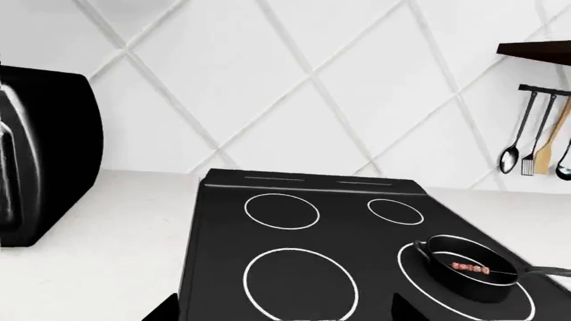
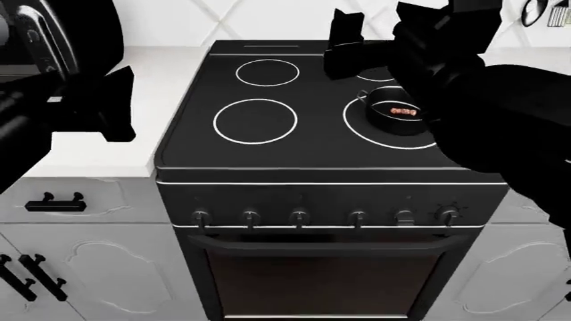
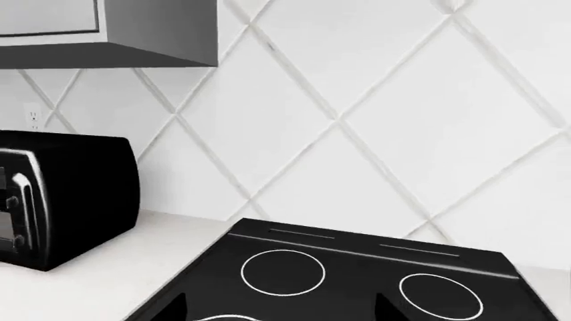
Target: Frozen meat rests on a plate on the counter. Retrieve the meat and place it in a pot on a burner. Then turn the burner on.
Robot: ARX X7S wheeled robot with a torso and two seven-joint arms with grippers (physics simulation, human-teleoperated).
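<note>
Already the meat [image 2: 404, 112] lies in the pot [image 2: 394, 117] on the large burner [image 2: 357, 134], at two o'clock on the stove from my seat; my right gripper [image 2: 375, 40] hangs above the stove's rear with jaws spread, while the left gripper [image 2: 111, 103] is a dark shape whose jaws I cannot tell. Reaching down for the knobs [image 2: 357, 217], I judge the right arm could clip the pot, with the toaster oven [image 3: 63, 197] on the counter [image 2: 165, 73] crowding the left.
</note>
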